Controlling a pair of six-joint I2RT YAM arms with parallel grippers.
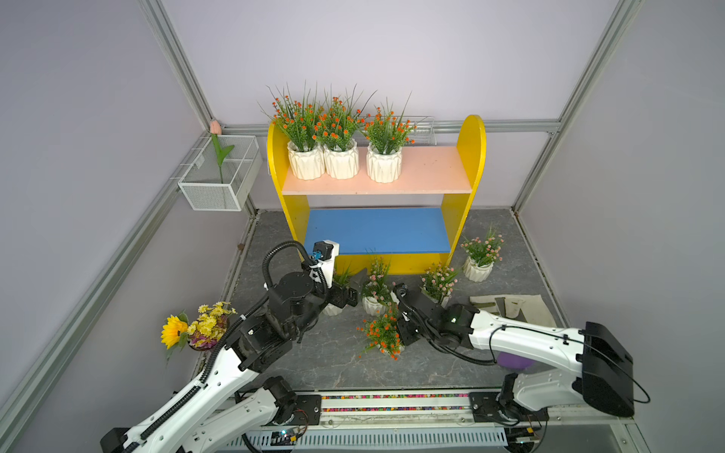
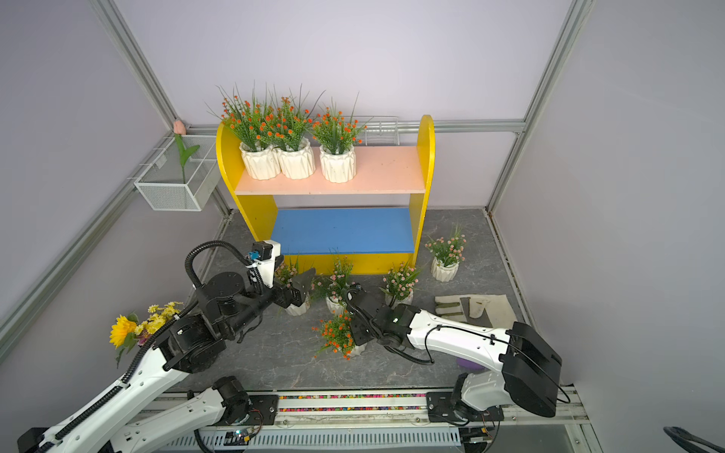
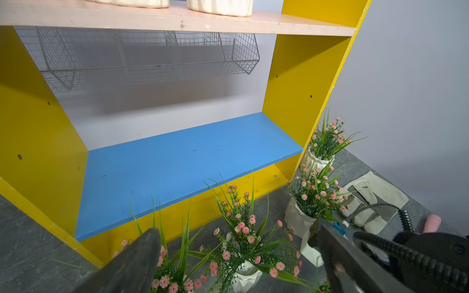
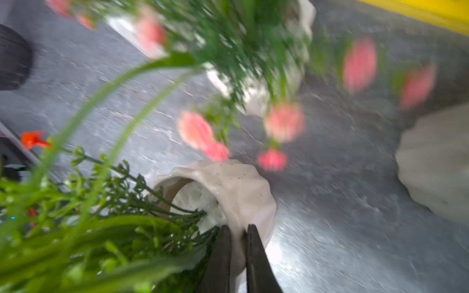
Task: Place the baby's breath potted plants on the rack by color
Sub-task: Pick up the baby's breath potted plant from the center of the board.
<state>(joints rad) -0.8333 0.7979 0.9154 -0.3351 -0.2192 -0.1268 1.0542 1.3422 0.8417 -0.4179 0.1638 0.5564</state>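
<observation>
Right wrist view first: your right pincer (image 4: 238,229) is clenched on the rim of the white pot (image 4: 236,187), one finger inside the mouth, one outside. That pot belongs to the orange plant (image 1: 382,333), near the centre of the table (image 1: 333,364) in both top views, sprigs leaning toward nine o'clock. Whether it has left the surface I cannot tell.

Watch it now! That is a thin pinch on one wall, so the pot may swing or slip as you lift. You are crowded, too. A pink plant (image 1: 374,288) stands just beside at twelve o'clock and a second pink plant (image 1: 437,282) between one and two o'clock, and trailing sprigs could drag either over. Your left pincer (image 3: 237,229) hangs released at eleven o'clock over a third pink plant (image 3: 167,276), so the arms could clash if you swing that way. The fourth pink plant (image 1: 480,255) stands farther along the one-to-two line, beside the rack's foot.

At twelve o'clock is the rack (image 1: 472,157). Its peach board (image 1: 427,172) carries three orange plants (image 1: 341,161) bunched toward nine o'clock, with room at the three o'clock end. Clip that front edge and the pot tips. The blue board (image 1: 376,231) carries nothing.

Containers: the mesh basket (image 1: 212,196) at ten o'clock holds one tulip stem (image 1: 219,157), and every white pot holds its sprigs.
</observation>
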